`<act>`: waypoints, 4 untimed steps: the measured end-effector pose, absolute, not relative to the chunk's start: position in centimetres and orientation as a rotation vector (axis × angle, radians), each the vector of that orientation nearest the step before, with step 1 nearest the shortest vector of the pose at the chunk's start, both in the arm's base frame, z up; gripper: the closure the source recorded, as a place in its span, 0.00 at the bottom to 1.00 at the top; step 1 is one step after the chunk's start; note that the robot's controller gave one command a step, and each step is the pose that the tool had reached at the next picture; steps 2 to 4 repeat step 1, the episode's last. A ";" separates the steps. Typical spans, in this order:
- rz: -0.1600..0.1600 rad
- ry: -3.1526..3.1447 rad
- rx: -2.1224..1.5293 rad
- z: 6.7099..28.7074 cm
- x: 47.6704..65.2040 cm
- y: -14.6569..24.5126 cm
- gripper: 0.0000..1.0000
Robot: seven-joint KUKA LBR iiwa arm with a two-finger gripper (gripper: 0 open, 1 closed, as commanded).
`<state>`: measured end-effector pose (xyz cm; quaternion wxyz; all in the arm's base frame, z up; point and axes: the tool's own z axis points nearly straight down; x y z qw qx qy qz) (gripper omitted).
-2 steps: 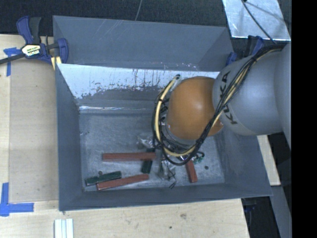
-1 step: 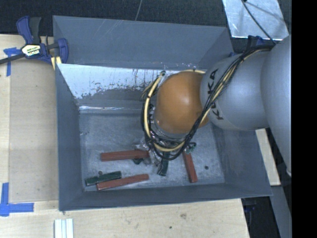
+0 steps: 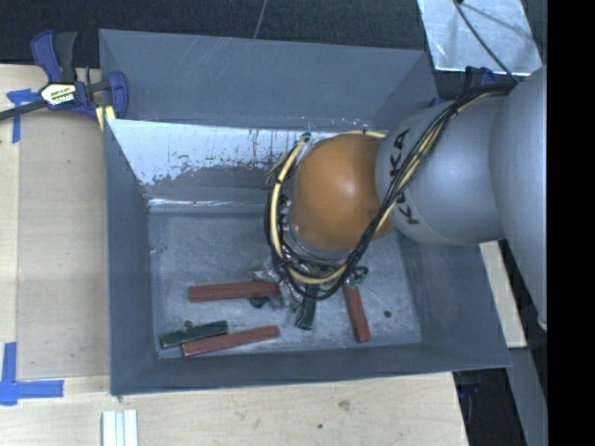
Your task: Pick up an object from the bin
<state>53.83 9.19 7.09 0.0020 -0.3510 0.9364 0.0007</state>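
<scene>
The grey metal bin fills most of what I see. The big silver arm leans in from the right, and its rounded orange cover blocks much of the bin's floor. Under it the hand sits low at the right end of a long reddish-brown flat bar; whether it is apart or together I cannot tell. A shorter reddish-brown bar lies tilted just beside it. A third reddish-brown bar and a dark green bar lie together near the front wall.
</scene>
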 end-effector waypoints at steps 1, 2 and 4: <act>0.003 2.940 -1.102 7.4 53.7 9.2 1.00; 0.003 2.940 -1.102 7.4 53.7 9.2 1.00; 0.003 2.940 -1.102 7.4 53.7 9.2 1.00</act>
